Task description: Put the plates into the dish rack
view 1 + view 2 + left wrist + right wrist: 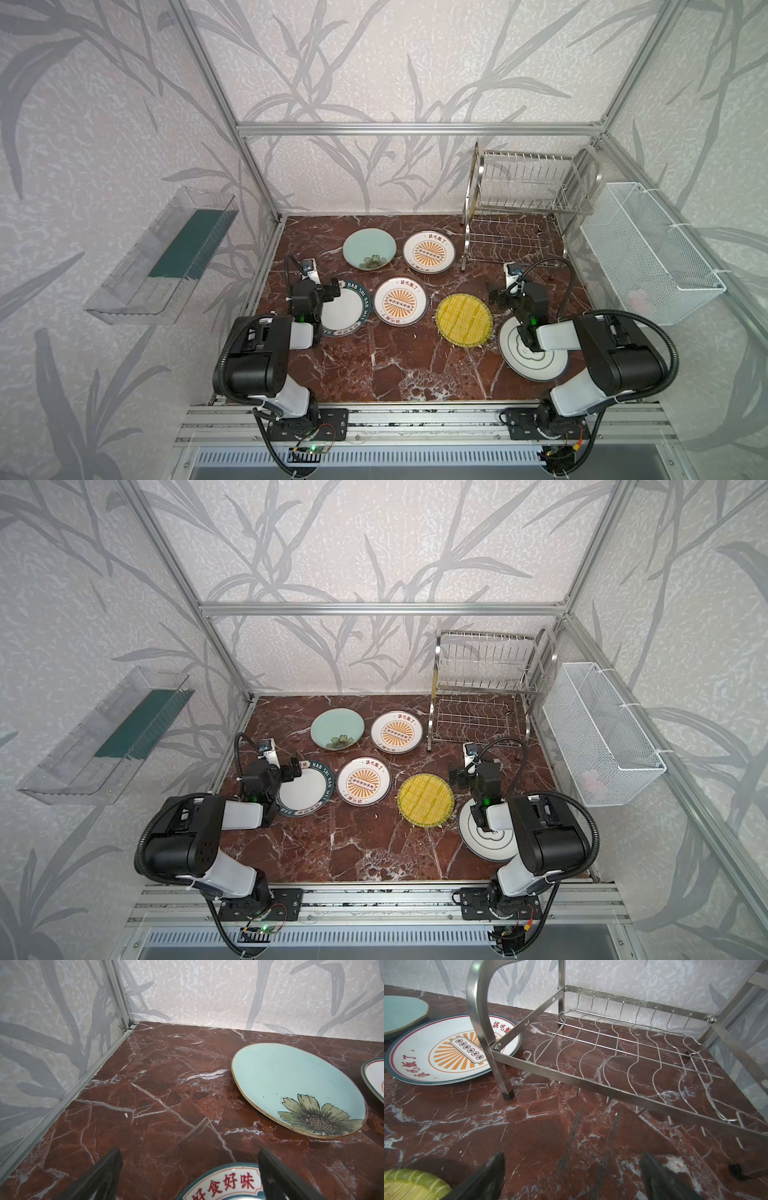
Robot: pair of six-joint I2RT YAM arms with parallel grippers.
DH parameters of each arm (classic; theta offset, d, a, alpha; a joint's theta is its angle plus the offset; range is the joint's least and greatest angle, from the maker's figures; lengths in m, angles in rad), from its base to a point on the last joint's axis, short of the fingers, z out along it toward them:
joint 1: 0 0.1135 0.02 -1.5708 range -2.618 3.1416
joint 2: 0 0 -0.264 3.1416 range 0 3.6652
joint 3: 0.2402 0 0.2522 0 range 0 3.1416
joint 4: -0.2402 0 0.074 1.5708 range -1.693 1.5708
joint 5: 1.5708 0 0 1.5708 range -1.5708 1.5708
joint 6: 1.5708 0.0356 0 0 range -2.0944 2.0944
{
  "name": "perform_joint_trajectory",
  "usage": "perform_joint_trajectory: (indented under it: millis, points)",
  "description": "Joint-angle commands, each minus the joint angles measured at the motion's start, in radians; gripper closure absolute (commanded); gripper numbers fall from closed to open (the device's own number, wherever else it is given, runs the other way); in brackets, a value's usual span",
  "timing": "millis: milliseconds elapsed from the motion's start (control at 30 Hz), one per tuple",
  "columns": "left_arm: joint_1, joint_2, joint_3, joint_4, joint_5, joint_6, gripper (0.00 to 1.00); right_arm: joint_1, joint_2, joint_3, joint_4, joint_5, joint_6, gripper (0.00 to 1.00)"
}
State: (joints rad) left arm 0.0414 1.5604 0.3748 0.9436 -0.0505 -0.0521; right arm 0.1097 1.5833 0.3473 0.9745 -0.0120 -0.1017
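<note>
Six plates [400, 302] lay on the counter [395, 365], dish rack [523, 195] far right. The left pincer [190, 1153], wide, hung over the lettered plate [349, 309]; the right pincer [572, 1156], wide, beside the yellow plate [464, 319].

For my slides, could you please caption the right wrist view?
Open right gripper above the table, facing the dish rack, lower tier empty; a sunburst plate lies beside its leg.

You see six plates [400, 301], one dish rack [523, 195].
Two sunburst plates [429, 252], one flower plate [369, 248], one yellow plate [464, 319], one teal-rimmed plate [347, 309], one cloud plate [511, 358]; one basket [648, 257], one tray [158, 257].
</note>
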Motion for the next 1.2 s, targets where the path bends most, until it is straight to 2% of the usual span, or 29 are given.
perform_joint_trajectory:
  millis: [0,233,1167]
  points:
    - [0.006,0.007,0.001,0.001,0.007,0.015,0.01,0.002,0.004,0.021,0.018,0.011,0.005,0.01]
    - [0.006,0.008,0.002,0.001,0.008,0.015,0.01,0.005,0.005,0.027,0.009,0.056,0.016,0.01]
    - [0.006,0.006,0.001,0.003,0.006,0.015,0.01,-0.001,0.004,0.027,0.006,0.055,0.025,0.01]
